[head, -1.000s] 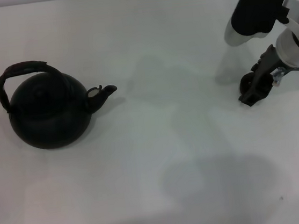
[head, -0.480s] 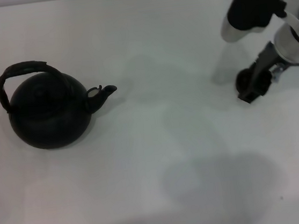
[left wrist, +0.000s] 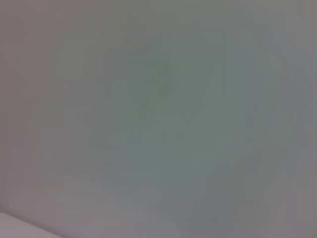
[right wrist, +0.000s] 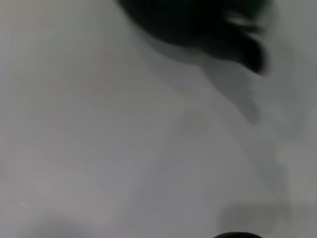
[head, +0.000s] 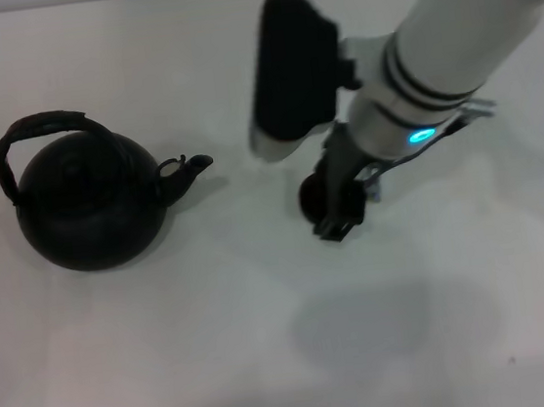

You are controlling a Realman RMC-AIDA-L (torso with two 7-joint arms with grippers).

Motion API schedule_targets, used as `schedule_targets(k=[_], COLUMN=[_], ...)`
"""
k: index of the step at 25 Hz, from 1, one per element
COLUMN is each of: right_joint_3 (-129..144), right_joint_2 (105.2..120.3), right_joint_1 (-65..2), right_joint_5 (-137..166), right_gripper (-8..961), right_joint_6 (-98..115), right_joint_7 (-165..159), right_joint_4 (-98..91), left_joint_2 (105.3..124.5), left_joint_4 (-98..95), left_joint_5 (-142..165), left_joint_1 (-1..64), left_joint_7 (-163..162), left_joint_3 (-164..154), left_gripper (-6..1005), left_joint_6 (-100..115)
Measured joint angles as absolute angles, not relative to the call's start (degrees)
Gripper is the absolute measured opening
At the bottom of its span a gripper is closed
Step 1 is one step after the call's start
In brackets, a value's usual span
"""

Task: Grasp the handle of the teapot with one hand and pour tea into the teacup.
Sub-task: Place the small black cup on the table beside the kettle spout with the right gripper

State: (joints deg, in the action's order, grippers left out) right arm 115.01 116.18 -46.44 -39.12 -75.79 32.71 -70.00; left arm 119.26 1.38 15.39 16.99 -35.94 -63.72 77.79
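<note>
1. Where not covered by arm or pot: plain white table (head: 125, 377), filling the head view.
2. Right arm (head: 452, 55) reaching in from the far right, down toward the table's centre. No left arm in the head view, and only blank surface in the left wrist view, so left gripper unseen.
3. Teapot (head: 91, 209) upright at left, well apart from the arm, spout (head: 189, 169) pointing right toward the cup.
4. Handle (head: 42, 122) arched over the pot's top, free and untouched.
5. Right gripper (head: 336, 206) low over table centre, right of the spout. Apparently clamped on the teacup, dark fingers hard against its side.
6. Teacup (head: 311, 197) at the gripper's left edge, between spout and gripper, near the spout but clear of it. Cannot tell whether seated on the table or just above.
7. Step in hand, as judged: placing the cup within pouring reach.
   - Set down flat, mouth up, just right of the spout tip.
   - Let go only once seated.
   - Withdraw straight up, so as not to knock so light a cup.
   - Afterwards, take the handle at its crown for a balanced tilt.
</note>
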Motion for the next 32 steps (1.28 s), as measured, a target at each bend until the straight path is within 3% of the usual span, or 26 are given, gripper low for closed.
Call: schedule_targets(k=[10,32], right_joint_3=[121.5,125.1], right_joint_2=[116.19,116.19], right_joint_1=[-49.6,-49.9], right_joint_5=[-41.7,-42.5], right_gripper=[739,740], right_joint_6=[-71.2,-68.8], right_joint_7=[31.6,31.4], right_joint_4=[-67.2,-66.1], left_joint_2=[119.26,119.18], left_joint_4=[1.4,1.1], left_joint_5=[15.9,16.0], left_joint_1=[17.1,17.2], left_joint_7=[-36.1,-36.2], left_joint_3=[-63.7,-63.7], left_gripper=[875,875], left_joint_6=[77.8,77.8])
